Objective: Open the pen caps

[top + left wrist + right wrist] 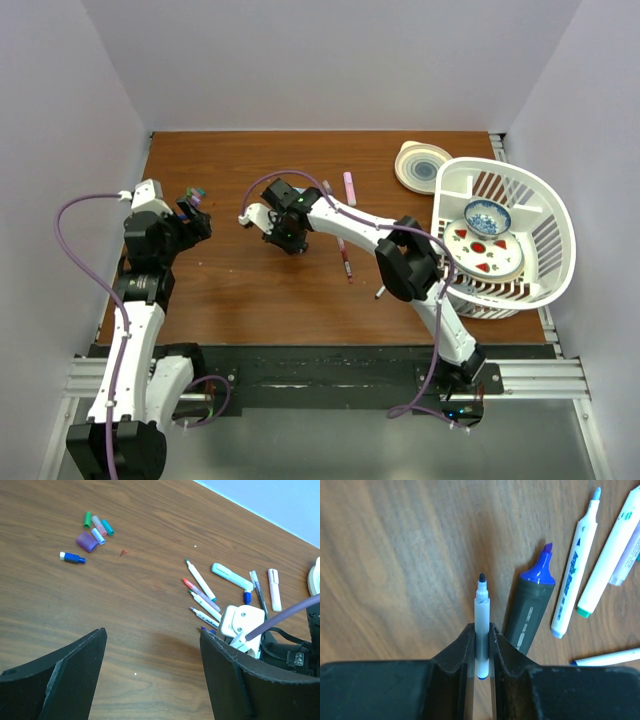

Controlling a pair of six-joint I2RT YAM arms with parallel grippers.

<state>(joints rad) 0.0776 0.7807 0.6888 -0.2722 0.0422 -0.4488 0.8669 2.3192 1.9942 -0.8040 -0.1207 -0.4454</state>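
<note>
While right claw (481, 631) pinches pen (481, 605), marker (530, 611) lies just beside.

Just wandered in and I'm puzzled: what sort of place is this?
Probably a robotics lab test booth: plain white walls box in a wooden table, two arms are bolted to a metal rail, pens lie scattered.

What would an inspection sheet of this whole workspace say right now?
Surface: brown wooden table.
Job's things: loose pen caps heaped together, with a blue-and-white piece apart; uncapped pens lie by the right arm.
Clutter: white basket holding a plate and bowl; round dish beside it.
Grippers: left gripper open, empty; right gripper shut on a thin pen, its black tip bare.
Cables: a purple cable on the left arm and on the right arm.
Surroundings: plain pale walls.
</note>
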